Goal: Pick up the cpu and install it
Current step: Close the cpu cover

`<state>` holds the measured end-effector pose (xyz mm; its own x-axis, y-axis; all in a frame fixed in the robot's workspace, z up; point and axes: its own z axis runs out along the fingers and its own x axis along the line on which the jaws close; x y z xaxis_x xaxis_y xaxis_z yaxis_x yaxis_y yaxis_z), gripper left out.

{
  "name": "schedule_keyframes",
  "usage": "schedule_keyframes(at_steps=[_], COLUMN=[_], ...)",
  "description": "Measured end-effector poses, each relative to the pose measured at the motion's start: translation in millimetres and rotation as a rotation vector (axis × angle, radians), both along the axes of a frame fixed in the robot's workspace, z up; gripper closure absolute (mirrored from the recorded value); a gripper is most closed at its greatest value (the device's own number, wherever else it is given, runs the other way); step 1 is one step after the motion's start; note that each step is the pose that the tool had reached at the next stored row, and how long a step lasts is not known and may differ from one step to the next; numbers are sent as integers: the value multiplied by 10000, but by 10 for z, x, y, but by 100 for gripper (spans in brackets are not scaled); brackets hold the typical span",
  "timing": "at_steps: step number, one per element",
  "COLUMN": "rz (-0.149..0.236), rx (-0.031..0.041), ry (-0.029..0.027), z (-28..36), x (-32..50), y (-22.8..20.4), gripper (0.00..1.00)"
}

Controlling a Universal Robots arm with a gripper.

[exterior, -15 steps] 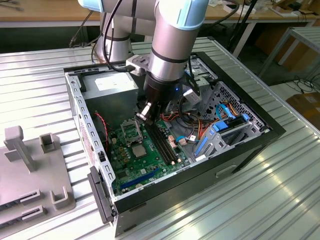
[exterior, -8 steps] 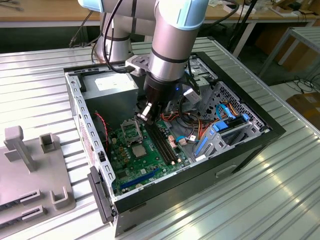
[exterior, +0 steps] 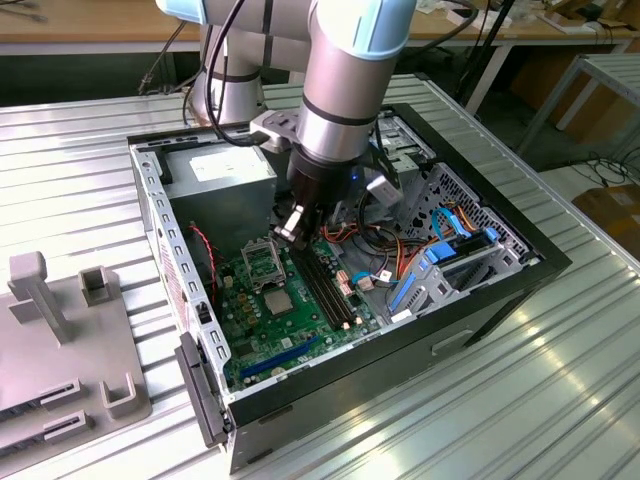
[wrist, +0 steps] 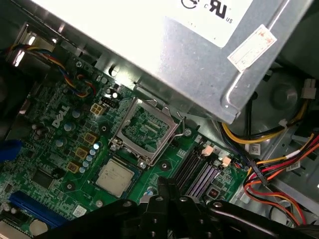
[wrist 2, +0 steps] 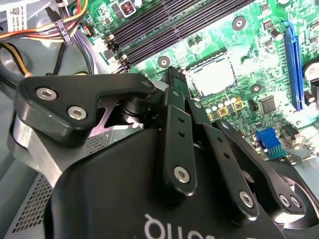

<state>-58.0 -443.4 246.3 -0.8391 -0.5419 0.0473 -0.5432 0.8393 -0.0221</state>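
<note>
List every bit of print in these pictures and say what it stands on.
Power supply label: certification mark, cut off at the picture's edge.
Power supply sticker: too small to read.
Motherboard: white maker's logo, left unquoted; other lettering too small.
Gripper, on its housing: maker's name, cut off.
Cable tag: too small.
cpu: no legible marking.

I see a white printed label and a small red-marked sticker on the power supply. There is white lettering on the motherboard and cut-off white letters on the gripper housing.
</note>
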Motion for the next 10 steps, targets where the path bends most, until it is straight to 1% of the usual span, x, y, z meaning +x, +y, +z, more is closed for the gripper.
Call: schedule_keyframes(at_steps=[2, 3, 6, 10], rz=[340, 610, 759, 839], rx=[0, 0, 23, 75], ry=[0, 1, -1, -3], z=[0, -2, -9, -19], x=[0, 0, 11, 18], y=[0, 7, 24, 62], gripper=[89, 89, 89, 89])
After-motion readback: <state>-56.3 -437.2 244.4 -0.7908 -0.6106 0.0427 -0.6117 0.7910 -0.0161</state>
